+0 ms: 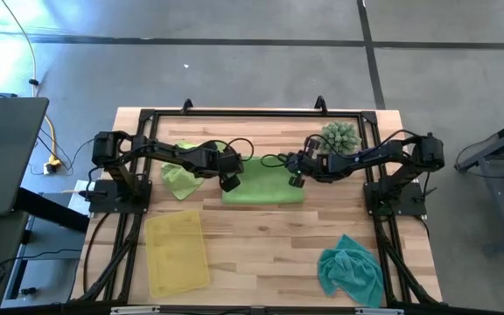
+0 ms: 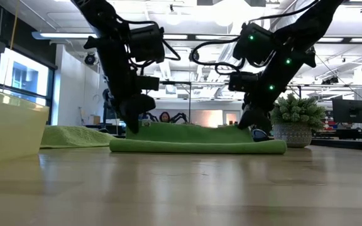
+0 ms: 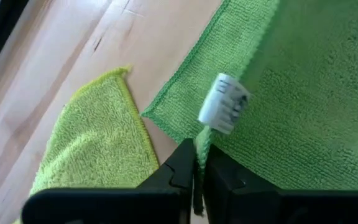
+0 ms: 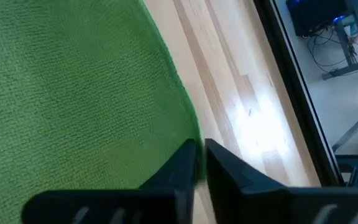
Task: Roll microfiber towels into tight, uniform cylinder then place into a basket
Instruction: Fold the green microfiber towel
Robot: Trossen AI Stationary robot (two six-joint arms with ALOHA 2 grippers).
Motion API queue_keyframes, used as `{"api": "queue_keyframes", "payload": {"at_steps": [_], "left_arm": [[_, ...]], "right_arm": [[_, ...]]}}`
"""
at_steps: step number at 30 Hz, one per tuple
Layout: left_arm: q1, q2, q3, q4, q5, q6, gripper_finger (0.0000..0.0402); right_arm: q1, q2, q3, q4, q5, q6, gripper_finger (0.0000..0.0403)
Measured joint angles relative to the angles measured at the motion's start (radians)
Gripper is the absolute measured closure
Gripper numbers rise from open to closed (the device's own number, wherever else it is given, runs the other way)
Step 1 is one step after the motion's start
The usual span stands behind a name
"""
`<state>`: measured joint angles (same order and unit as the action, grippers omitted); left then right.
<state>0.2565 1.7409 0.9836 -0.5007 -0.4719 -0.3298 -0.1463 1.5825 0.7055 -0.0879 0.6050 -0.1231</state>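
Observation:
A lime green microfiber towel lies mid-table; its near edge forms a low fold or roll resting on the wood. My left gripper is shut on its left edge and my right gripper on its right edge. A second lime green towel lies crumpled flat just to the left. A teal towel lies bunched at the near right. The yellow basket stands at the near left, with nothing in it. My left gripper pinches the towel's left edge between its two fingers, just below the white label. The fingers slant down from the table's left. The towel between my grippers is held up off the table; only its near fold lies on the table. My right gripper pinches the towel's right hemmed edge between its two fingers, slanting down from the table's right. The cloth spreads away from the fingers over the table; one layer or several, I cannot tell.
A spiky green potted plant stands at the far right, close behind my right arm. The black frame runs along the table's far edge and sides. Bare wood lies between the basket and the teal towel.

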Motion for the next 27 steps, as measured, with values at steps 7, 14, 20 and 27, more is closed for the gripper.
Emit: {"api": "queue_keyframes", "payload": {"at_steps": [7,14,20,27], "left_arm": [[0.0,0.0,0.0,0.005,-0.153,0.027,0.0304],[0.001,0.0,0.052,-0.031,-0.209,0.028,0.0259],[0.005,0.0,0.073,-0.007,0.173,0.137,0.0266],[0.006,0.042,0.075,0.004,0.285,0.218,0.0275]], "right_arm": [[0.003,-0.008,0.0,-0.012,0.123,0.041,0.0255],[0.003,-0.037,0.0,-0.03,-0.16,0.345,0.0227],[0.021,-0.038,0.0,-0.027,-0.53,0.593,0.0241],[0.135,-0.038,0.0,-0.032,-0.557,0.676,0.0255]]}}
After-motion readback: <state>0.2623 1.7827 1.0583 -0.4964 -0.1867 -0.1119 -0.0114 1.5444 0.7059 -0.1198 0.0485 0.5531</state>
